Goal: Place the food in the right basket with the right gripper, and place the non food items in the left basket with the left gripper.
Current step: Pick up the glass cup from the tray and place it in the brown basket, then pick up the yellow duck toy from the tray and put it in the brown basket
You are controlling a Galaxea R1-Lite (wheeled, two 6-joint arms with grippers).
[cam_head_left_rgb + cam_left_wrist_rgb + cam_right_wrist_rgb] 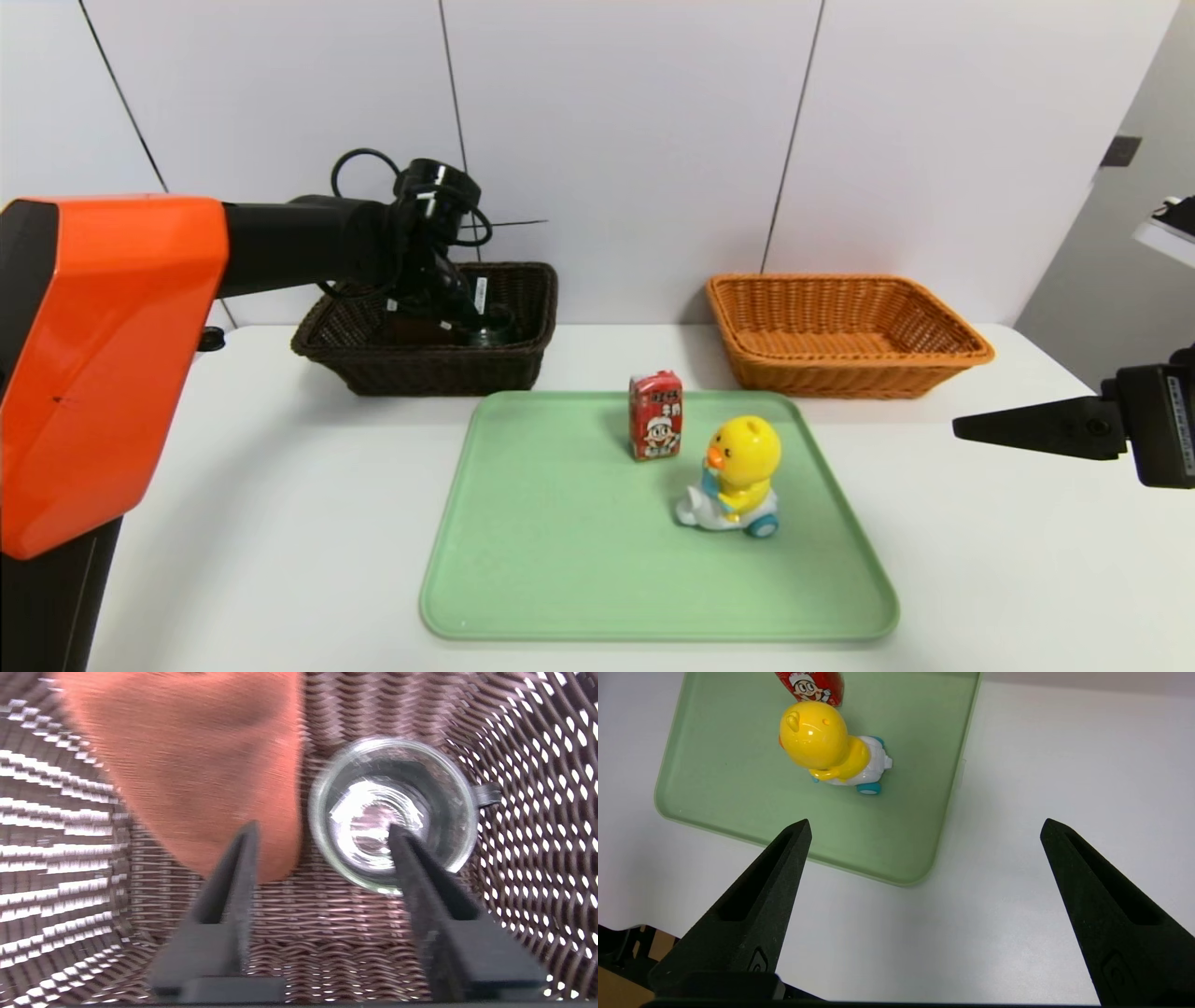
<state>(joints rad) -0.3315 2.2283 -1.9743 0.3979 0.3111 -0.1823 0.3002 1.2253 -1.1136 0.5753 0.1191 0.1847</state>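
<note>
Black two-finger left gripper (323,833) hangs inside the dark brown woven basket (448,367), fingers apart, over the round clear glass cup (395,814), which stands near the basket's right end beside the orange towel (201,765). Right gripper (926,828) idles open past the green tray's (653,597) right edge.

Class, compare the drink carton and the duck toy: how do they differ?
The carton is red; the duck toy is mostly yellow. The carton is boxy, while the duck is rounded. The duck has wheels; the carton shows none. Both stand on the green tray.
</note>
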